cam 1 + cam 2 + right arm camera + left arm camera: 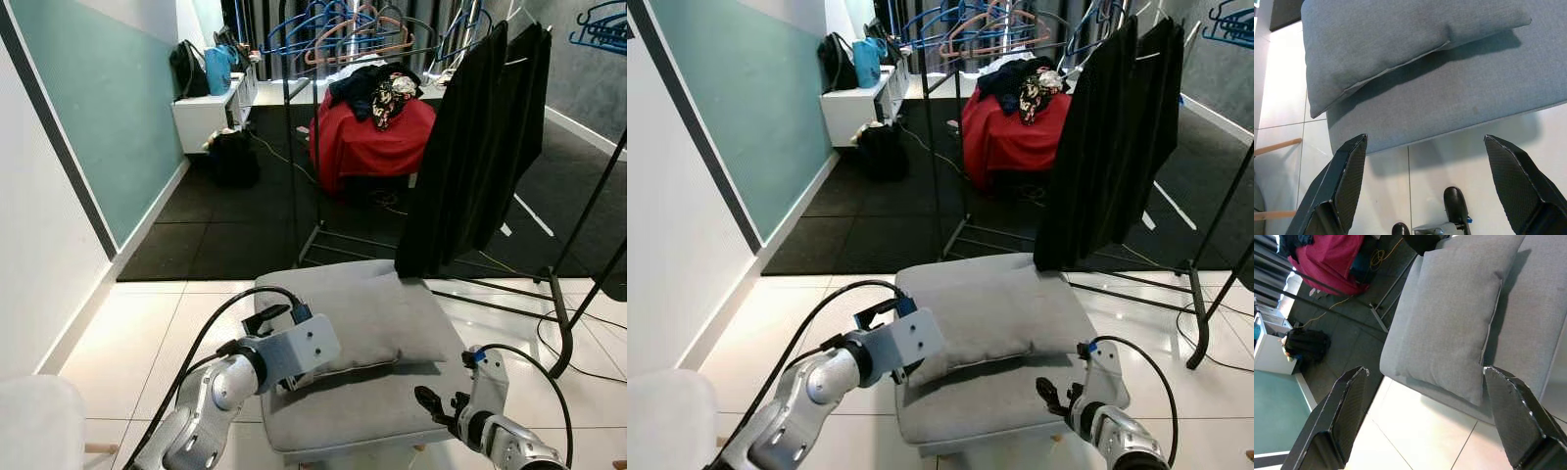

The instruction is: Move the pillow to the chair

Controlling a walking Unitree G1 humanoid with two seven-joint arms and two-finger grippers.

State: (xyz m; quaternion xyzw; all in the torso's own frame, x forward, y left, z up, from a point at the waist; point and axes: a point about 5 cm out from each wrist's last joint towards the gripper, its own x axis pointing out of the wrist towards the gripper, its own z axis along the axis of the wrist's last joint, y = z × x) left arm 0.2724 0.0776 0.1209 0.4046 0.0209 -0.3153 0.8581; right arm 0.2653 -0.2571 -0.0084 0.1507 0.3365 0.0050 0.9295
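Grey fabric covers both the pillow [377,318] and the chair [362,406] seat beneath it; the pillow lies flat on the seat, toward the back and the robot's left, with one corner just inside the seat's left edge. Its front seam shows as a pale line in the right wrist view, casting a shadow on the cushion.

At the chair's left front corner the left hand [1425,418] hovers just off the pillow's near corner, its two black fingers [1337,416] spread wide and holding nothing. The right hand [1425,188] sits low at the chair's right front edge, also spread wide and empty, with white floor tile [1444,147] visible between its fingers [1518,181].

Behind the chair stands a black clothes rack [578,264] with a black garment [470,147] hanging down near the seat's back edge. Farther off, on dark flooring [235,215], a red cloth [367,142] drapes over a low piece of furniture with dark clothes heaped on top. Blue and orange hangers [333,29] hang above it. Against the teal wall [98,98] a white shelf [211,113] carries a black bag and a blue bag, and a black backpack [233,157] rests on the floor beside it.
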